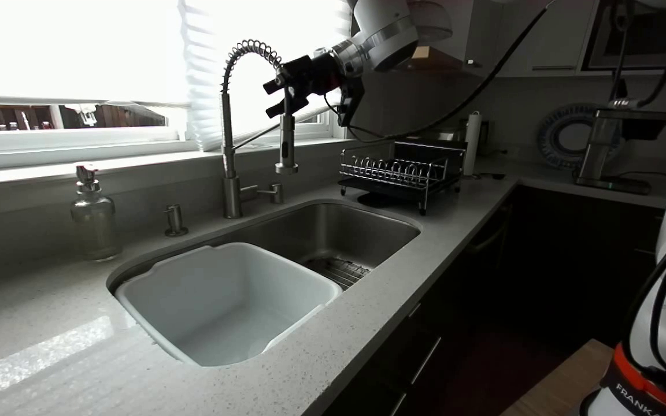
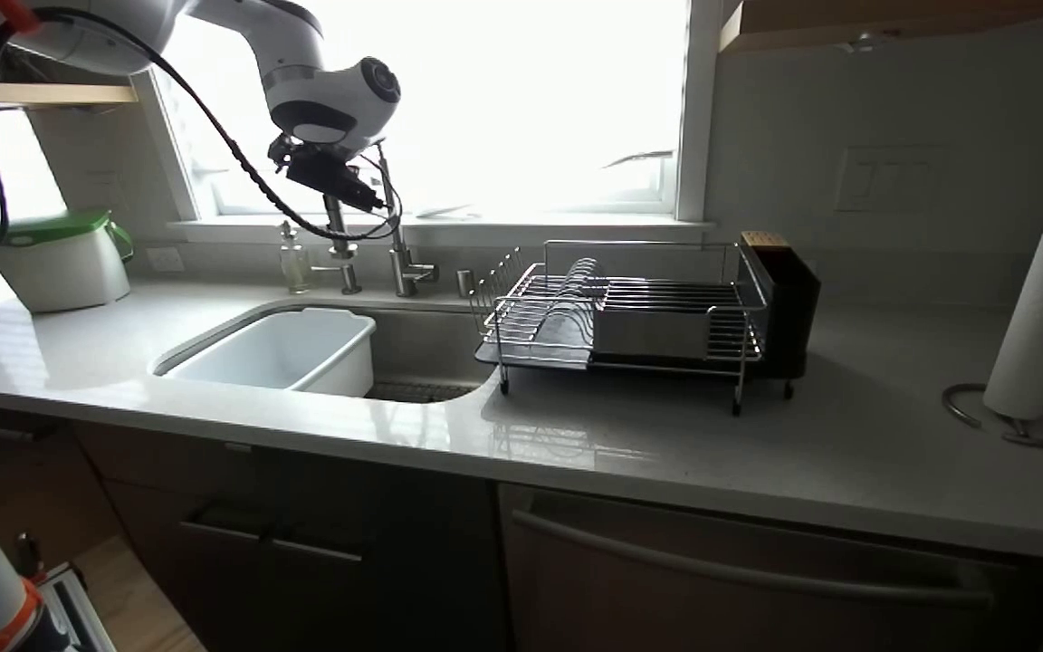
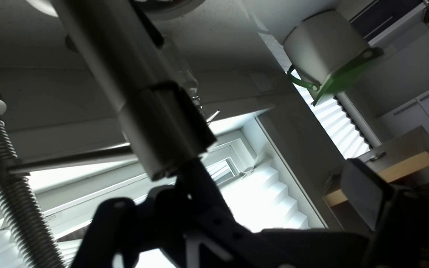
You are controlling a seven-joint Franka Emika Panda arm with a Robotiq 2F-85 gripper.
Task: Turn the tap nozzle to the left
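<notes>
Window point(image 2: 503, 100) blown out, cabinets point(image 2: 422, 543) near black (countertop point(image 1: 50, 346) glare).

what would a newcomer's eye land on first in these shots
A newcomer would probably notice the tall spring-necked tap behind the sink, with the open, dark pincer at the end of its arch. Next might come the glaring window behind the tap and the pale tub sitting in the sink.

We face a window point(image 2: 531, 100) glaring white, a pleated blind point(image 1: 203, 75) hanging in it. Below the window runs a pale counter point(image 2: 829, 444) and, lower down, dark cabinets point(image 2: 322, 498). Right of the window, in an exterior view, we find a dim gray wall point(image 2: 938, 109) with a switch plate point(image 2: 890, 181).
</notes>
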